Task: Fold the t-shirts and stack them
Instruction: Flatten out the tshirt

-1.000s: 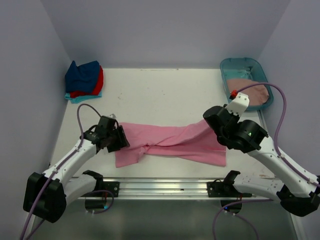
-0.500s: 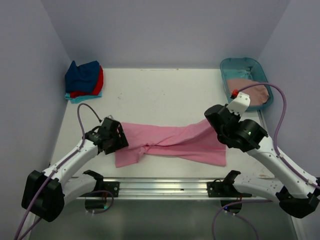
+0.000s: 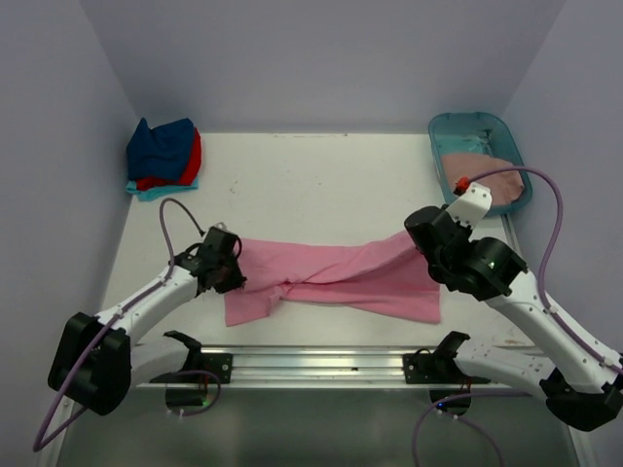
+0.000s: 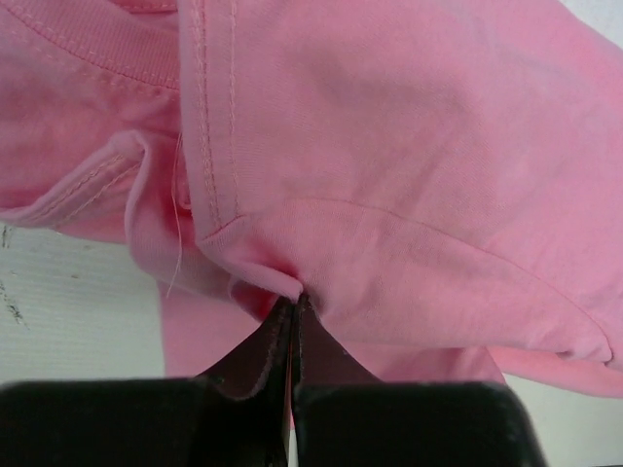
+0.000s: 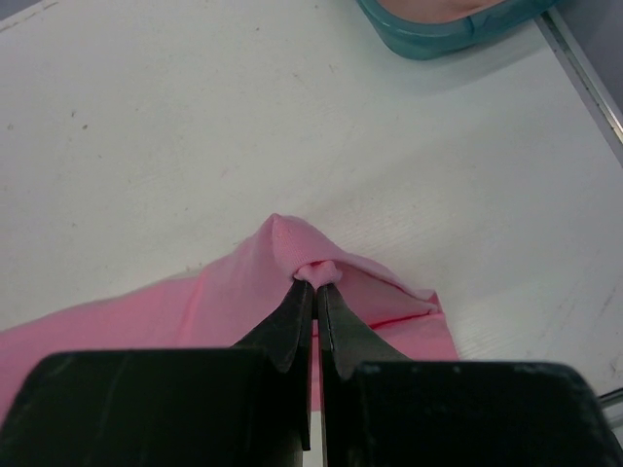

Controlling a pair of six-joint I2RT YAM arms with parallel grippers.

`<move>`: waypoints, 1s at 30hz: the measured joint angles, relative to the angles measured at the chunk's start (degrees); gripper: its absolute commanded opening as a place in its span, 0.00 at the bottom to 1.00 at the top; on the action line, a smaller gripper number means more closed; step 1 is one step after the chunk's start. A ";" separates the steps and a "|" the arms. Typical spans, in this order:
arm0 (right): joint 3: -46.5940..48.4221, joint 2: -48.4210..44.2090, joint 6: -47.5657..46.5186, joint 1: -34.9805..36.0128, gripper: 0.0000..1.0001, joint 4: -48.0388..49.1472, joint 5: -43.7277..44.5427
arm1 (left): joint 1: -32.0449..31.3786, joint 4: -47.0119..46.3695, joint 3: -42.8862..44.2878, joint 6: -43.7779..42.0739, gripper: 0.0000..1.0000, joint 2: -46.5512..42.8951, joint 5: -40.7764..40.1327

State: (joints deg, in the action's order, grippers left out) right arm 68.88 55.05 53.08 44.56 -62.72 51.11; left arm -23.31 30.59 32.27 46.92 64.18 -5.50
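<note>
A bright pink t-shirt (image 3: 331, 282) lies stretched left to right across the front of the table. My left gripper (image 3: 237, 265) is at its left end, shut on a pinch of pink cloth beside a stitched hem (image 4: 209, 146); the fingertips (image 4: 295, 300) meet with fabric between them. My right gripper (image 3: 417, 238) is at the shirt's far right corner, shut on a small raised peak of the pink cloth (image 5: 315, 280). A dusty rose shirt (image 3: 492, 180) lies in the tub. Folded navy, red and turquoise shirts (image 3: 164, 156) sit stacked at the back left.
The teal plastic tub (image 3: 467, 126) stands at the back right corner, its rim (image 5: 438, 39) just beyond my right gripper. A metal rail (image 3: 321, 365) runs along the table's near edge. Grey walls close in the back and both sides.
My left gripper has slid a little to the right onto the pink shirt's left end and closed on the cloth. The right gripper still holds its corner, nearly unmoved.
</note>
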 measured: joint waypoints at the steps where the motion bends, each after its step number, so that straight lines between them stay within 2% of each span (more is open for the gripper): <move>1: -0.09 -0.24 -0.02 0.00 0.00 -0.02 -0.04 | -0.02 -0.33 0.00 0.00 0.00 0.61 0.33; 6: -0.52 -0.94 -0.11 -0.22 0.00 0.15 -0.07 | -1.75 0.83 1.14 0.09 0.00 -1.88 -0.13; 10: -1.01 -0.83 -0.22 -0.37 0.00 0.26 -0.15 | -3.13 1.40 5.35 0.42 0.00 -6.97 -3.48; 13: -1.05 -0.52 -0.26 -0.37 0.00 0.66 -0.68 | -3.10 0.22 9.88 0.46 0.00 -6.82 -6.93; 18: -1.14 0.26 -0.63 -0.44 0.00 1.09 -1.42 | -2.10 -3.19 16.50 0.26 0.00 4.22 -9.90; 26: -2.93 0.52 -1.25 -0.70 0.00 2.19 -2.97 | 6.40 -11.74 24.13 -1.73 0.00 29.07 -9.49; 30: -4.37 0.98 -1.29 -0.70 0.00 3.26 -4.39 | 7.93 -18.29 25.00 -4.48 0.00 34.03 -7.30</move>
State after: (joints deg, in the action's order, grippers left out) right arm 64.51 56.03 51.79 43.86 -59.46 46.72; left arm -15.38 12.29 57.28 42.44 98.21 -12.80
